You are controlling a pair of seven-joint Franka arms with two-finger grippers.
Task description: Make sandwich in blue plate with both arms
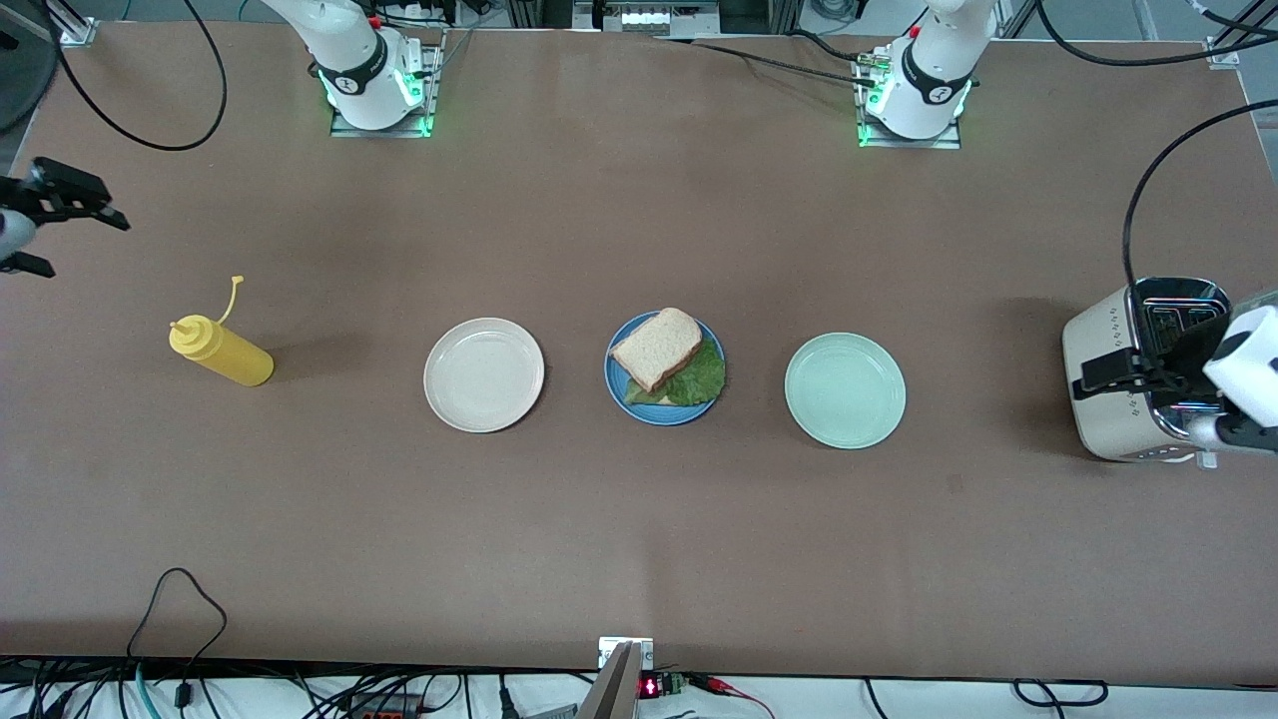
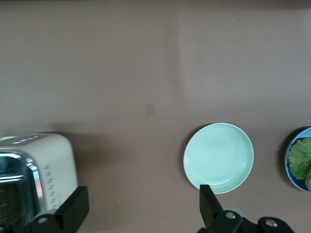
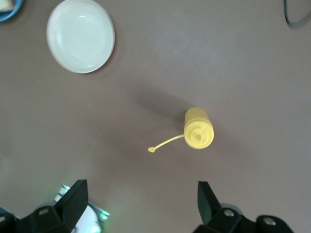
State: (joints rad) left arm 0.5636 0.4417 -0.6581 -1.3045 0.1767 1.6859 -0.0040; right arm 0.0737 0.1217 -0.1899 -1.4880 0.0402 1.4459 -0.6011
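Observation:
The blue plate (image 1: 664,417) sits mid-table between two other plates. On it lies the sandwich: a bread slice (image 1: 656,348) on top of a green lettuce leaf (image 1: 699,377), with a lower slice peeking out beneath. My left gripper (image 1: 1148,364) is open and empty, up over the toaster at the left arm's end. In the left wrist view (image 2: 142,208) the plate's rim (image 2: 286,165) and the lettuce (image 2: 301,162) show. My right gripper (image 1: 88,245) is open and empty, up over the right arm's end of the table. The right wrist view shows that gripper (image 3: 141,204) and a bit of the blue plate (image 3: 14,12).
A cream-white plate (image 1: 484,374) (image 3: 80,35) lies beside the blue plate toward the right arm's end. A mint-green plate (image 1: 845,390) (image 2: 218,157) lies toward the left arm's end. A yellow mustard bottle (image 1: 222,352) (image 3: 198,128) and a cream toaster (image 1: 1118,399) (image 2: 43,165) stand near the table's ends.

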